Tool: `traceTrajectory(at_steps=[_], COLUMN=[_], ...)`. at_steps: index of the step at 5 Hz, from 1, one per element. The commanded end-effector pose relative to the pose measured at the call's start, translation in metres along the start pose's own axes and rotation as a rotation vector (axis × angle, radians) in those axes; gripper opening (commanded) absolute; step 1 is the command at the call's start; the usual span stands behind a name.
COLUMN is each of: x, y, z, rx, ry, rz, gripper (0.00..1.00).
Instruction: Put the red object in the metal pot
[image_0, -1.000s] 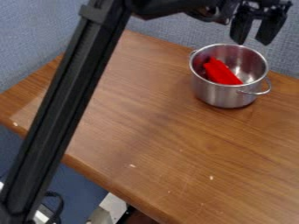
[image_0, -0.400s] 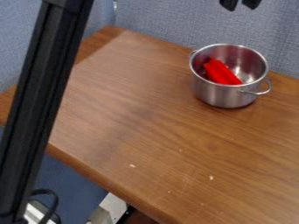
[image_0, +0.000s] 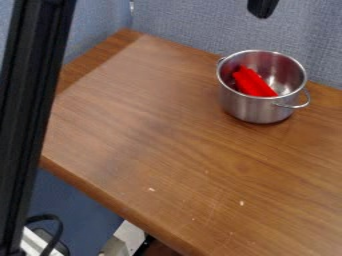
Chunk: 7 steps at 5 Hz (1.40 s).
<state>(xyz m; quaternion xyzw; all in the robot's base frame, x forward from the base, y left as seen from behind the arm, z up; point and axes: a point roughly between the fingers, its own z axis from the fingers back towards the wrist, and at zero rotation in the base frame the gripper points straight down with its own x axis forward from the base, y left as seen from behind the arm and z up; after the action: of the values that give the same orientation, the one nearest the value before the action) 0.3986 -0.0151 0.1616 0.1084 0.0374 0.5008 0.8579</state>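
The red object (image_0: 250, 81) lies tilted inside the metal pot (image_0: 265, 98), which stands on the wooden table (image_0: 160, 130) at the far right. Its small loop handle points toward the front right. My gripper (image_0: 263, 7) hangs high above the pot at the top edge of the view, and only a dark tip of it shows. It is shut with nothing in it and is well clear of the pot.
A black arm link (image_0: 27, 110) runs down the left side of the view in front of the table. The table's left and front edges drop off to the floor, with cables at the bottom left. A blue wall stands behind.
The gripper has risen from just above the pot almost out of the top of the view and has shut. The arm link has swung left. Pot and red object have not moved.
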Motion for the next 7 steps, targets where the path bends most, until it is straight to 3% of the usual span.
traceTrajectory(at_steps=[1, 2, 5, 6, 7], x=[-0.014, -0.009, -0.014, -0.002, -0.004], y=[0.024, 0.012, 0.018, 0.02, 0.013], z=[0.037, 0.022, 0.007, -0.002, -0.004], rx=[-0.098, -0.084, -0.098, -0.102, -0.095], ry=[-0.05, -0.062, -0.075, -0.088, -0.092], rz=[-0.004, -0.003, -0.004, -0.008, -0.003], gripper=[0.0, 0.0, 0.0, 0.0, 1.0])
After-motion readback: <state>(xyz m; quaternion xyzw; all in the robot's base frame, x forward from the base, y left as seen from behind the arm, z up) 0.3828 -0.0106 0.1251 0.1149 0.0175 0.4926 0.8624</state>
